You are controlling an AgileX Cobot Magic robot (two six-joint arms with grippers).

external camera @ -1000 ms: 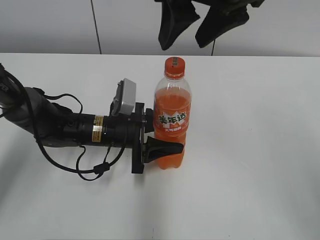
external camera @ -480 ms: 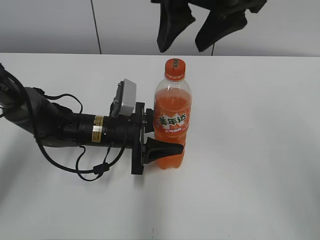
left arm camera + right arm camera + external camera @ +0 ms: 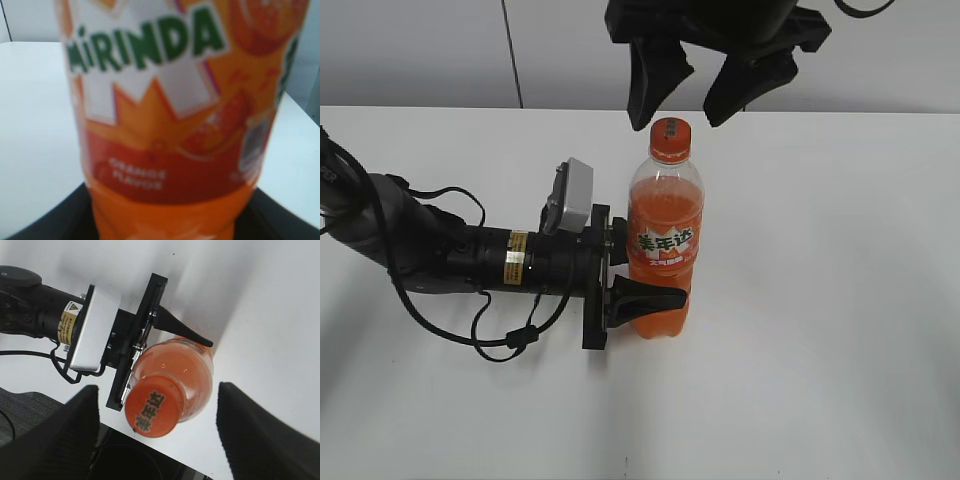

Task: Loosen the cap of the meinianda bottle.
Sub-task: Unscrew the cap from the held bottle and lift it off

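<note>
The meinianda bottle [image 3: 665,235] stands upright on the white table [image 3: 840,300], full of orange drink, with its orange cap [image 3: 671,138] on the neck. My left gripper [image 3: 660,272] lies level with the table and is shut on the bottle's lower body; one black finger [image 3: 650,297] crosses the front. In the left wrist view the label [image 3: 150,100] fills the frame, with dark fingers [image 3: 40,222] at the bottom corners. My right gripper [image 3: 676,112] hangs open just above the cap, one finger on each side, touching nothing. From above, the cap [image 3: 154,411] sits between its wide-apart fingers [image 3: 65,435].
The left arm [image 3: 450,255] stretches across the table's left half, with its grey camera box [image 3: 570,195] and loose black cables [image 3: 505,340]. A grey wall [image 3: 420,50] backs the table. Beyond the table edge the right wrist view shows dark floor [image 3: 20,410].
My right gripper has come down toward the cap, and its fingertips now flank the cap's top. Its jaws stand slightly wider. Bottle and left arm have not moved.
</note>
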